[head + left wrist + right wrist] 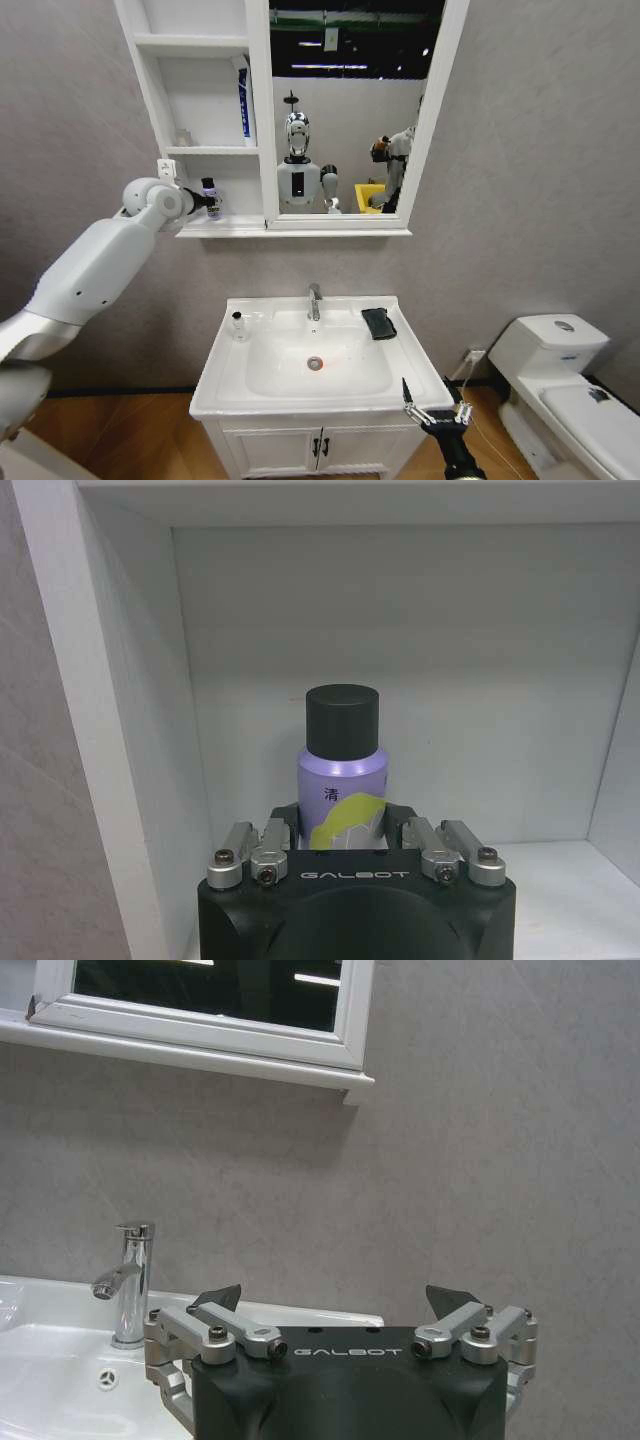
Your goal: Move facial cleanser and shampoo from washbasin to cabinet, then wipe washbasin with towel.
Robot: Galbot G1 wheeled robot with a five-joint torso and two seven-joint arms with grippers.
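My left gripper (212, 203) is shut on a purple shampoo bottle (343, 770) with a black cap, holding it upright inside the bottom compartment of the white cabinet (200, 150). Its pads (285, 820) press both sides of the bottle; the bottle's base is hidden. A white and blue tube, the facial cleanser (243, 100), stands in the middle compartment. The black towel (378, 323) lies on the right rim of the washbasin (300, 400). Off the basin's front right corner hangs my right gripper (433, 395), open and holding nothing.
A small clear bottle (238, 324) stands on the basin's left rim, and the chrome tap (314, 298) rises at the back. A white toilet (560, 380) sits to the right. The mirror (350, 100) adjoins the shelves. Below the basin is a two-door cupboard (320, 450).
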